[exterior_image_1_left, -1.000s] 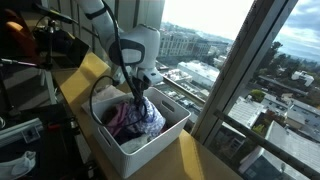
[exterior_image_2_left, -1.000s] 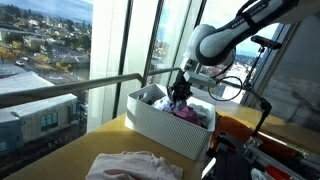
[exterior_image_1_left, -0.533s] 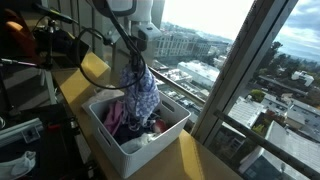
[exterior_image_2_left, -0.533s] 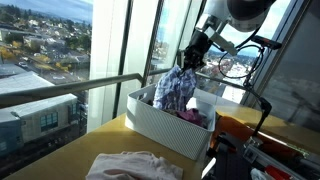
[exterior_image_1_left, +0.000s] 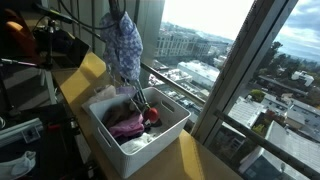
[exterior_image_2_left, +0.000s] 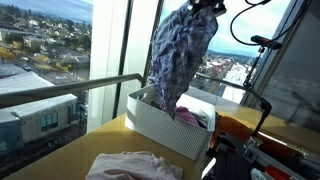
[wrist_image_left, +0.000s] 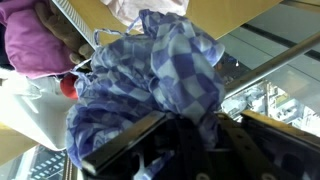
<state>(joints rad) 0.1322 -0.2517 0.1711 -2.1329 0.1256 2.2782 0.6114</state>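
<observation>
A blue-and-white checked cloth (exterior_image_1_left: 122, 42) (exterior_image_2_left: 182, 55) hangs high above the white bin (exterior_image_1_left: 152, 146) (exterior_image_2_left: 160, 124), its lower end dangling just over the bin. My gripper (wrist_image_left: 186, 118) is shut on the cloth's top; in the wrist view the checked cloth (wrist_image_left: 160, 72) bunches out from between the dark fingers. In an exterior view the gripper (exterior_image_2_left: 207, 5) is at the very top edge of the picture. A magenta garment (exterior_image_1_left: 126, 125) (exterior_image_2_left: 189, 117) (wrist_image_left: 35, 42) and a small red thing (exterior_image_1_left: 152, 116) lie in the bin below.
A pale pink cloth (exterior_image_2_left: 135, 165) lies on the yellow table (exterior_image_1_left: 200, 160) in front of the bin. Large window panes and a metal rail (exterior_image_2_left: 90, 86) run close beside the bin. Cables and dark equipment (exterior_image_1_left: 40, 45) crowd the room side.
The gripper has risen steadily from inside the bin, pulling the checked cloth up and out until it hangs almost wholly above the rim. The jaws have stayed shut on it.
</observation>
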